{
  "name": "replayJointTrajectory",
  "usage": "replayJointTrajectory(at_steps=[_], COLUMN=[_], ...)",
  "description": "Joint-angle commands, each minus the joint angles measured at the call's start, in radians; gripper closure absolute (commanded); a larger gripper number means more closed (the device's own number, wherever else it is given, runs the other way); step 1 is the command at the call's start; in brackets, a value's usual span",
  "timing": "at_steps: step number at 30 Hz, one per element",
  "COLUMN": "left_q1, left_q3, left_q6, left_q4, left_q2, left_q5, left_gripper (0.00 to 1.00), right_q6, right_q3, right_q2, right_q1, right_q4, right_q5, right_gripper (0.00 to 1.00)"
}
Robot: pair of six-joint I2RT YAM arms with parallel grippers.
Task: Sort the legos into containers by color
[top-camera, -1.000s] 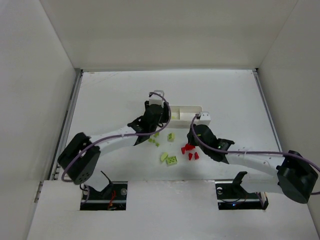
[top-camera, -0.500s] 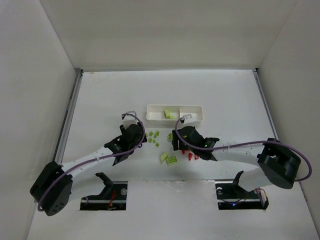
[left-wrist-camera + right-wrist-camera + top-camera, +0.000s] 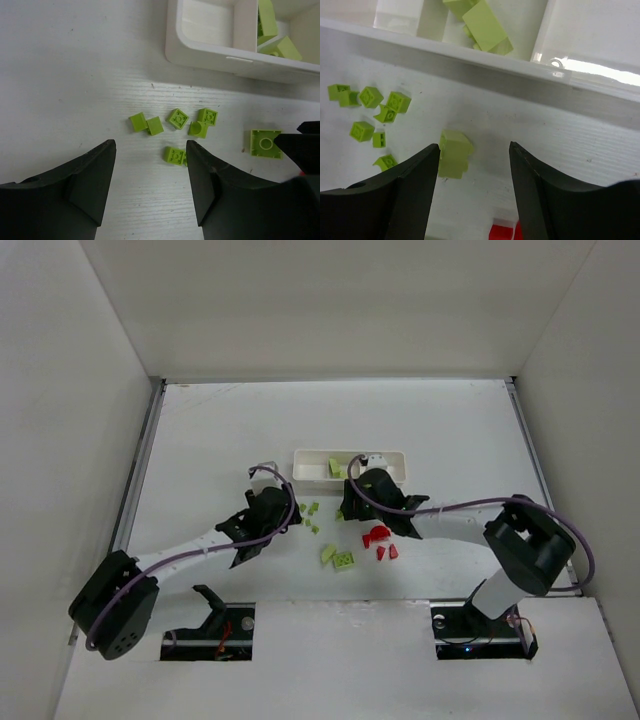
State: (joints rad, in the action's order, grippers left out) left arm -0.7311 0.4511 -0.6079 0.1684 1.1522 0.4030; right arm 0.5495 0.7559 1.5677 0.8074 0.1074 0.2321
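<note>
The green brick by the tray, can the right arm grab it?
Probably yes. The right gripper is open, and the green brick lies bare on the table just ahead of it. Nothing covers it; the tray stands close behind.

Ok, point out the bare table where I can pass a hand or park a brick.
Free: the table behind the tray up to the back wall, and the stretch right of the tray. The tray's left compartment is empty too. Crowded: in front of the tray, where green bricks, red pieces, left gripper and right gripper sit.
</note>
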Motion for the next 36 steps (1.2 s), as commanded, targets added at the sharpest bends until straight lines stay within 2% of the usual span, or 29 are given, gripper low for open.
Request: replayJointTrajectory(at_steps=[1,6,8,10,13,17,23,28,31,36], left_q1=[0.006,0.006,0.008,0.012,0.022,0.028,0.04,0.048,0.051,0.054], left_q3=[-0.008,0.0,0.004,0.006,0.004,-0.003,0.012,0.038,0.049,0.066], left_q6=[-0.01,-0.006,-0.003,-0.004,-0.007,-0.006,0.003,0.013,0.013,0.014], left_q4=[0.06,0.085,0.088,0.089,0.097,0.117,0.141,0.138,0.138,0.143], left_q2=[0.02,0.07,0.087,0.102,0.116,0.118,0.147,0.198,0.227,0.27], left_q5=[-0.018,-0.021,-0.012,-0.006,0.003,0.003,-0.012,0.002,0.002,0.002], left_gripper=[0.45,0.46,0.47,0.48,0.49,0.5,0.5,0.53,0.54,0.54], right_q6=[0.0,0.003,0.004,0.004,0.0,-0.016,-0.054,-0.082,-0.098,-0.128], right_q3=[0.045,0.046,0.048,0.054,0.046,0.043,0.101,0.198,0.287,0.353], right_q2=[0.031,0.078,0.084,0.083,0.043,-0.043,-0.117,-0.071,0.021,0.115], right_q1=[-0.004,-0.004,-0.004,-0.003,-0.001,0.019,0.025,-0.015,-0.05,-0.075], right_q4=[0.048,0.052,0.054,0.055,0.06,0.038,0.006,0.014,0.003,-0.017], right_q5=[-0.079,-0.115,-0.12,-0.119,-0.087,-0.021,-0.011,-0.02,-0.025,0.053], right_gripper=[0.38,0.48,0.55,0.7,0.78,0.78,0.77,0.76,0.75,0.74])
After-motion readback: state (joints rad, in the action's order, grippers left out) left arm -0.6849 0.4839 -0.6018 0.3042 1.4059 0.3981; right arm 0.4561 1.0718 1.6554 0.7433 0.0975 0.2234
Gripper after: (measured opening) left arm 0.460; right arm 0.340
